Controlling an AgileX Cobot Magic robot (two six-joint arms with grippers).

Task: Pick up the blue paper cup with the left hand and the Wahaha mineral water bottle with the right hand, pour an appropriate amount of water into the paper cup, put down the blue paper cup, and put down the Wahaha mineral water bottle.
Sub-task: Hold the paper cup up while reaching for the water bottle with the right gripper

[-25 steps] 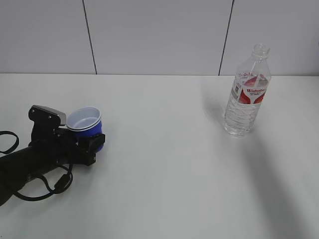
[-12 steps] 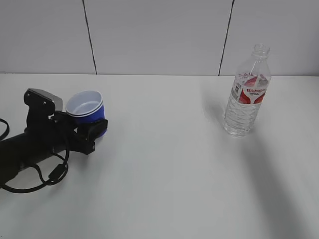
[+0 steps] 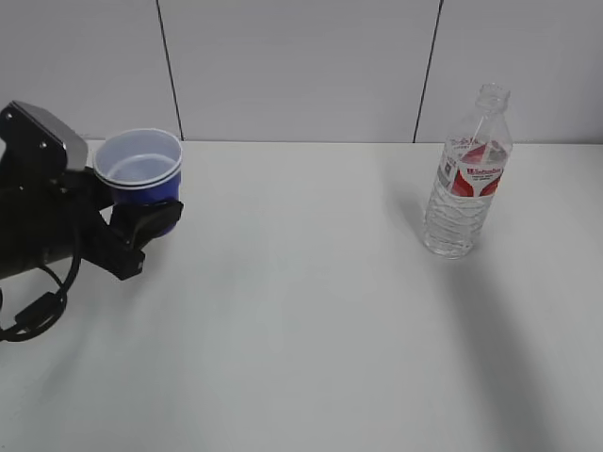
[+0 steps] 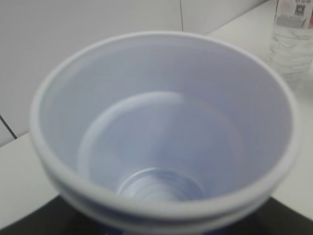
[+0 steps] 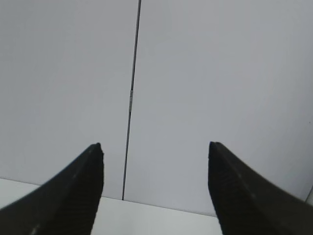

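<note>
At about nine o'clock on the white desk (image 3: 301, 311), the left hand (image 3: 122, 221) held the blue cup (image 3: 139, 169) clear of the surface, its fingers (image 3: 151, 218) clamped around the lower blue wall so that the doubled white rim stayed free and the mouth faced upward. That low hold looked deliberate: it left the opening unobstructed for a pour and kept the cup close to level. The left wrist view looked straight down into the cup (image 4: 161, 132), whose white inside appeared dry and empty, so no water had gone in yet. Over at about two o'clock, well apart from the cup, the bottle (image 3: 466, 179) stood upright on the desk, capless, label band near its shoulder, with nothing touching it; its edge also showed at the top right corner of the left wrist view (image 4: 293, 34). The right hand (image 5: 155, 191) did not appear in the exterior view at all. Its wrist camera showed the two dark fingers (image 5: 73, 191) spread wide with nothing between them, aimed at the grey wall rather than at the bottle. By my reckoning the cup pickup was done, and the bottle grasp came next, needing the right hand brought down around the ribbed body below the label.
</note>
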